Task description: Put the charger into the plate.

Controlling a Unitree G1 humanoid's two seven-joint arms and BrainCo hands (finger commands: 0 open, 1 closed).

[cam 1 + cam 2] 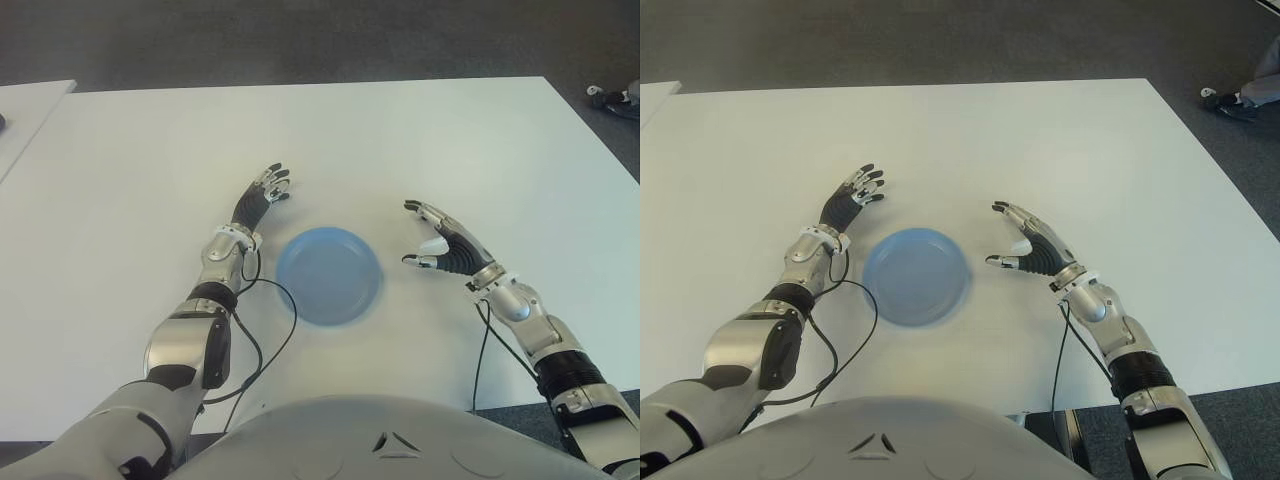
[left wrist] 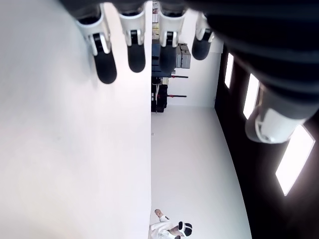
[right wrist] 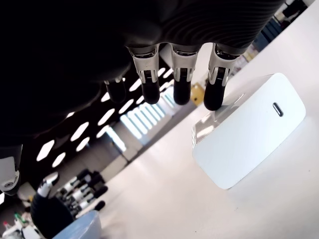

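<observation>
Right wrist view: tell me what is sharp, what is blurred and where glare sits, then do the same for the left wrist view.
Right wrist view: the white charger on the table is sharp, the room behind is soft, with bright ceiling lights; the right robot hand is a dark silhouette, open above it. Left wrist view: the left robot hand, open, is in focus, the table washed out white.

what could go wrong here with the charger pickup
The right hand is open around the white charger and has not closed yet, so the smooth block could slip or get nudged across the table. The blue plate is shallow, so a dropped charger might slide off its rim.
</observation>
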